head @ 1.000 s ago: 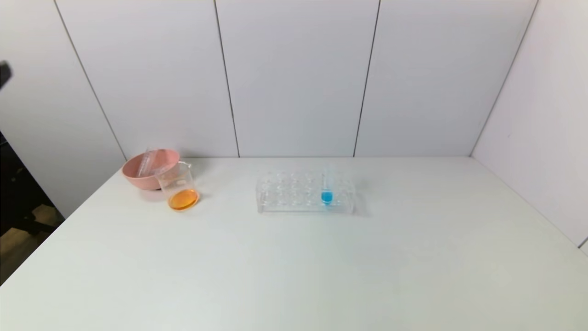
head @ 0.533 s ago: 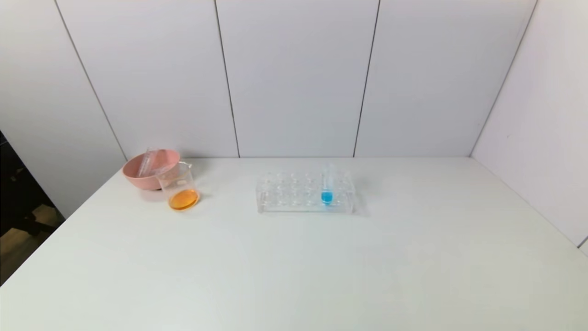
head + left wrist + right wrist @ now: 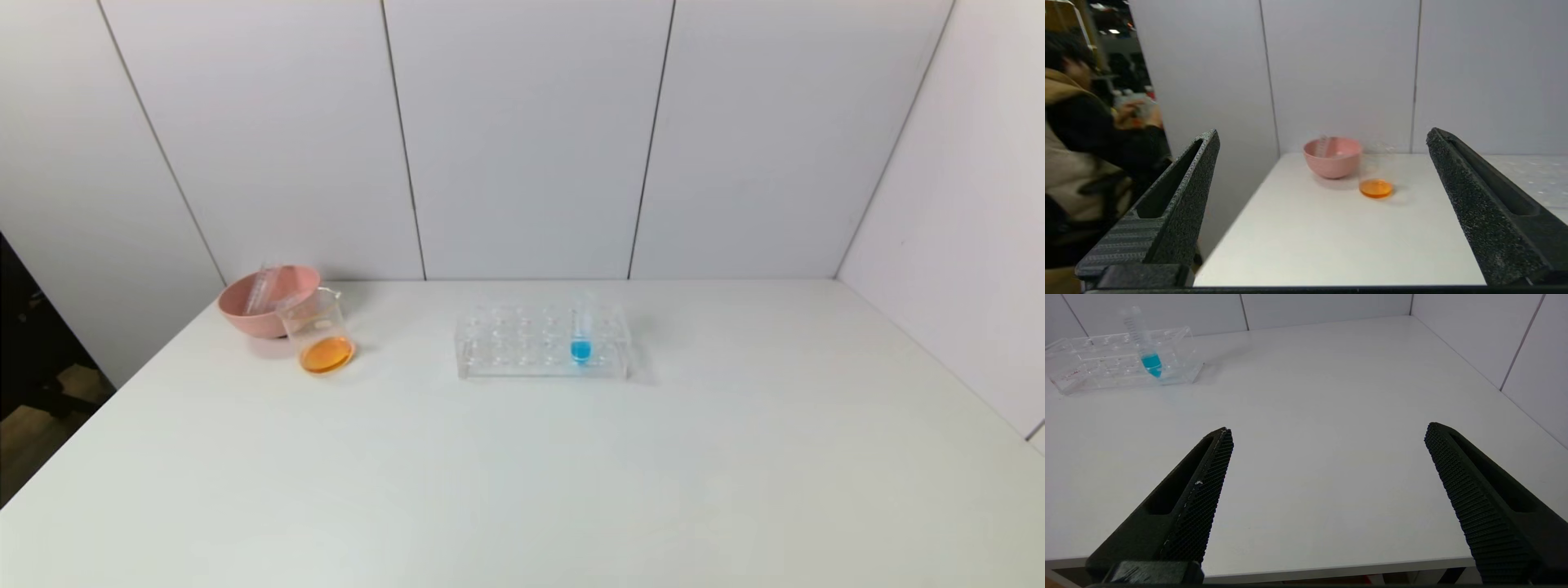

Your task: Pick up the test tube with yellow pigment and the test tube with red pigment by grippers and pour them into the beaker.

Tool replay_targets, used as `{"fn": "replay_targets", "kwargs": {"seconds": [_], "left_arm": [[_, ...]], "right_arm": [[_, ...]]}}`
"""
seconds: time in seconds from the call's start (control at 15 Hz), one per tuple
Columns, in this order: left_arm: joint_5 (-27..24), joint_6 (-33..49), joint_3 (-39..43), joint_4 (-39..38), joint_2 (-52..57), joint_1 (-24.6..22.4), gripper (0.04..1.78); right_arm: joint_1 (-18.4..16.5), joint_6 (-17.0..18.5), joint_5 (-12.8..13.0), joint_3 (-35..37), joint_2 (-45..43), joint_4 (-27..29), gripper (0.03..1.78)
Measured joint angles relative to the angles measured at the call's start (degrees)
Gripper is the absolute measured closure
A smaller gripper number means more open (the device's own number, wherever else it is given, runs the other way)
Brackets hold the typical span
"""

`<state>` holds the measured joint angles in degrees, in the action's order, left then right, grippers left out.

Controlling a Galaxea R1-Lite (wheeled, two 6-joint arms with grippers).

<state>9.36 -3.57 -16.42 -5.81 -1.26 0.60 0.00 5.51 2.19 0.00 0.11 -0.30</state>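
The clear beaker (image 3: 320, 331) stands at the back left of the table with orange liquid in its bottom; it also shows in the left wrist view (image 3: 1376, 179). Clear tubes (image 3: 263, 287) lie in the pink bowl (image 3: 245, 314) behind it, with no coloured tips to tell them apart. No yellow-tipped or red-tipped tube is in view. My left gripper (image 3: 1323, 139) is open and empty, off the table's near left, facing the bowl. My right gripper (image 3: 1329, 435) is open and empty at the table's near edge. Neither gripper shows in the head view.
A clear multi-hole tube rack (image 3: 522, 343) stands mid-table with one blue-tipped tube (image 3: 580, 335) upright in it; both show in the right wrist view, the rack (image 3: 1094, 359) and the tube (image 3: 1145, 349). White wall panels enclose the back and right. A seated person (image 3: 1081, 134) is beyond the left edge.
A dark part of my left arm at the head view's far left edge one second ago has left the view. The objects on the table have not moved.
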Motion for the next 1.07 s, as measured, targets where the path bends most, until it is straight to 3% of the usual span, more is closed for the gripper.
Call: {"fn": "replay_targets", "kwargs": {"seconds": [0.27, 0.47, 1.07], "left_arm": [[-5.53, 5.08, 13.97, 1.02, 1.23, -0.07, 0.06], [-8.18, 6.41, 15.08, 8.70, 1.28, -0.07, 0.06], [-8.27, 7.59, 16.40, 5.22, 1.28, -0.07, 0.06]], "right_arm": [[0.00, 0.00, 0.00, 0.00, 0.00, -0.02, 0.10], [0.00, 0.00, 0.00, 0.00, 0.00, 0.00, 0.10], [0.00, -0.22, 0.00, 0.00, 0.00, 0.00, 0.10]]}}
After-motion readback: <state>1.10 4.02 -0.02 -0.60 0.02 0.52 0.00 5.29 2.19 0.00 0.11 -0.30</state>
